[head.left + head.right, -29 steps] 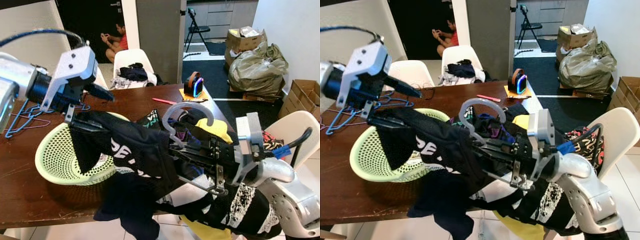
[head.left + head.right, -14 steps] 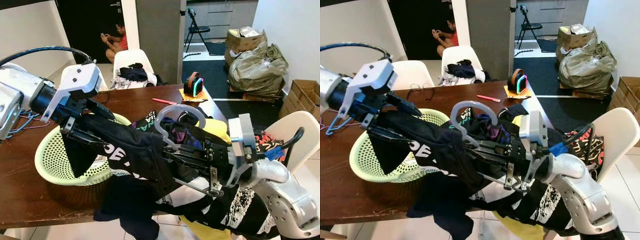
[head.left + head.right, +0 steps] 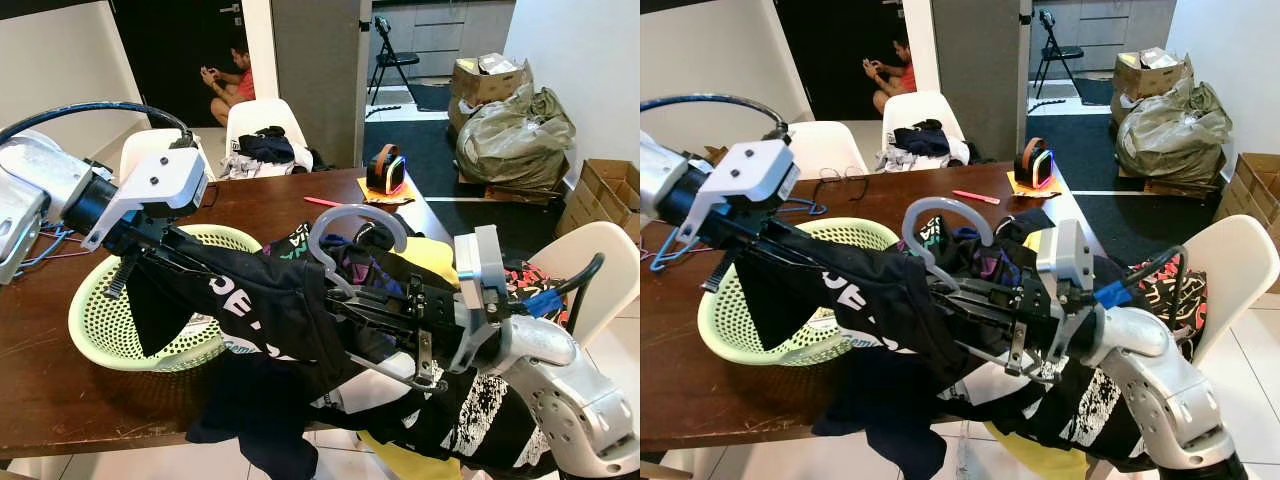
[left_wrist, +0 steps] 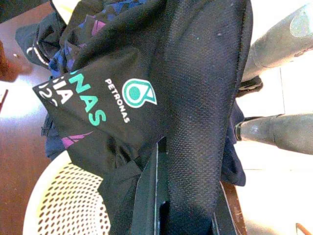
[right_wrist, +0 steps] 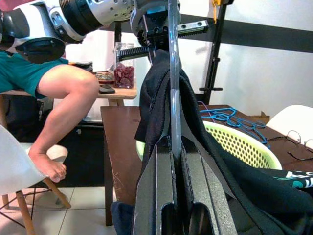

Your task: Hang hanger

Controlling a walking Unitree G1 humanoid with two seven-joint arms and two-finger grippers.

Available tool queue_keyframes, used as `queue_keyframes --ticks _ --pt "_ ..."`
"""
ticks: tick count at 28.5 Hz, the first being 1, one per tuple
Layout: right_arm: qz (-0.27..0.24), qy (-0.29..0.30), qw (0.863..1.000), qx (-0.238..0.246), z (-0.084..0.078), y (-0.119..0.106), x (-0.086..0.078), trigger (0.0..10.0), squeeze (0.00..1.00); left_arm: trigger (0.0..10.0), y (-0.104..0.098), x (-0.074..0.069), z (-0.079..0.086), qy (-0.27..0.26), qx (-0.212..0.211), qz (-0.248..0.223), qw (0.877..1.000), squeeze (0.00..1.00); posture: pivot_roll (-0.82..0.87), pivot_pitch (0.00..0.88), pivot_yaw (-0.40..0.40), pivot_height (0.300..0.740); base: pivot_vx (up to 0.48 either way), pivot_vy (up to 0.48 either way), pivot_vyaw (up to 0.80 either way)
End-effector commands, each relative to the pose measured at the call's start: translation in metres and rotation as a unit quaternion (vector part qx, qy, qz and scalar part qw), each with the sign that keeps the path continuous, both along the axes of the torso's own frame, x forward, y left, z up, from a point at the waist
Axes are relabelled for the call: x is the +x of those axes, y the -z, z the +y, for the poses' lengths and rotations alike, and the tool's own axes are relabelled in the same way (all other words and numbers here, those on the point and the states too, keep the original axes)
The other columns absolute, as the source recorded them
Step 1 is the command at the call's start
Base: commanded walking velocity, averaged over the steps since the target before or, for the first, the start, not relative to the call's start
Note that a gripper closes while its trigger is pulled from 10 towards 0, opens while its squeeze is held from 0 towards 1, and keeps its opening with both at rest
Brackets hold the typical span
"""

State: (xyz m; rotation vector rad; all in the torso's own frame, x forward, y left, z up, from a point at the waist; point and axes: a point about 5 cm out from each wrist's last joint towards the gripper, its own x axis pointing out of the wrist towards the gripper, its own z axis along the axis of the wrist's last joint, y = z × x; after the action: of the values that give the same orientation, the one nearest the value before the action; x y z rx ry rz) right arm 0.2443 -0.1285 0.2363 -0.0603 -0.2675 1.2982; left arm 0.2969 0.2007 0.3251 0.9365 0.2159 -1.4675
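You are looking at the right gripper (image 3: 345, 305) reaching out over the worktop (image 3: 60, 390) edge, just right of the basket (image 3: 100, 330); its fingers (image 5: 161, 196) are pressing together on the grey hanger (image 3: 345, 225), whose hook is curving up above the gripper; in the right wrist view the hanger's thin bar is running straight up between the two black fingers; a black shirt (image 3: 270, 310) is draping over the hanger and stretching from it toward the basket; its lower folds are hanging below the worktop edge.

The left gripper (image 3: 150, 255) is sitting above the basket's far rim, with the shirt's other end at it; in the left wrist view the mesh cloth (image 4: 205, 112) is running down between the fingers (image 4: 146, 196), which are closing on it; white and teal lettering is showing on the cloth there.

The basket, pale green and perforated, is resting on the brown worktop; blue hangers (image 3: 670, 240) are lying on the worktop to the left of the basket; a red pen (image 3: 328, 202) and a small round-topped device (image 3: 386, 168) are lying beyond the basket toward the far edge; more clothes (image 3: 430, 255) are piling up right of the basket, behind the right gripper; a white chair (image 3: 262, 125) with clothes on it is standing past the far edge; a person (image 3: 232, 80) is crouching in the dark doorway further back.
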Motion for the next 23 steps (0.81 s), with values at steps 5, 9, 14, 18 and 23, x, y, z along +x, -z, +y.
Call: queue_keyframes --ticks 5,9,14,18,23 --pt "-0.019 -0.011 0.999 0.035 0.004 -0.012 -0.001 10.0 0.00 0.0 -0.007 0.005 0.013 -0.029 0.011 -0.011 0.999 0.00 0.03 0.000 0.062 0.740 0.000 0.000 0.00" --pt "0.005 -0.005 0.998 0.055 0.001 -0.012 0.002 10.0 1.00 0.0 -0.029 0.007 0.016 -0.033 -0.028 -0.030 0.999 0.00 0.03 0.000 0.061 0.740 0.000 0.000 0.00" --pt "0.019 -0.009 0.998 0.067 -0.009 -0.012 0.002 10.0 1.00 0.0 -0.033 0.003 0.014 -0.022 -0.040 -0.026 0.999 0.00 0.03 0.000 0.061 0.740 0.000 0.000 0.00" --pt "0.038 -0.020 0.998 0.047 -0.041 -0.011 -0.008 10.0 1.00 0.0 -0.031 0.002 0.018 -0.027 -0.031 -0.025 0.999 0.00 0.03 0.000 0.056 0.740 0.000 0.000 0.00" --pt "0.040 0.025 0.998 0.034 -0.070 -0.011 -0.008 10.0 1.00 0.0 -0.035 0.004 0.024 -0.040 -0.028 -0.044 0.998 0.00 0.03 0.000 0.056 0.740 0.000 0.000 0.00"
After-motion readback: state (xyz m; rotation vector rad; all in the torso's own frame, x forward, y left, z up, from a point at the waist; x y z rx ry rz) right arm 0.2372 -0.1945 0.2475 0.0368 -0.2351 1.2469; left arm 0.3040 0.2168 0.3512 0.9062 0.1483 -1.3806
